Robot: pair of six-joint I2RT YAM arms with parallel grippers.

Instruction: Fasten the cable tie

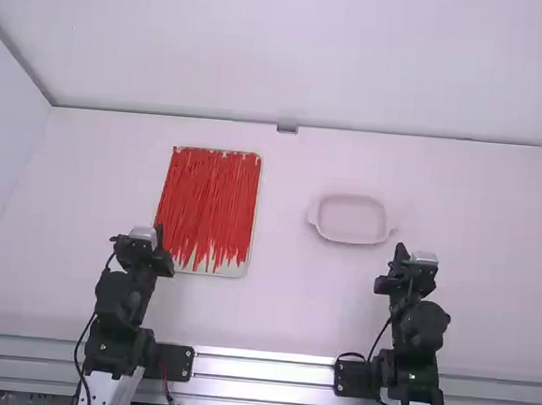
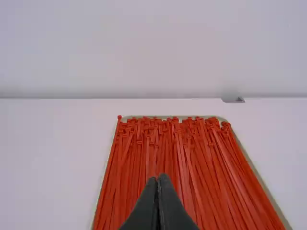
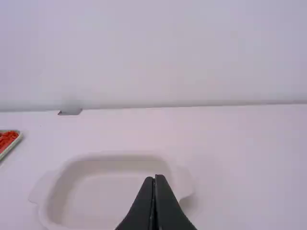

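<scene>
- A big pile of red cable ties (image 1: 209,207) lies on a flat tray (image 1: 217,272) on the left part of the white counter (image 1: 83,206).
- A white dish (image 1: 347,238) sits to the right of the tray, apart from it.
- The left end effector (image 2: 157,178) is at the near end of the ties. Its fingers are pressed together and hold nothing.
- The right end effector (image 3: 154,178) is near the dish, on its near side. Its fingers are together too, and hold nothing.

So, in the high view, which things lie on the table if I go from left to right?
red cable ties on their tray → small grey bracket at the far edge → white dish
</scene>
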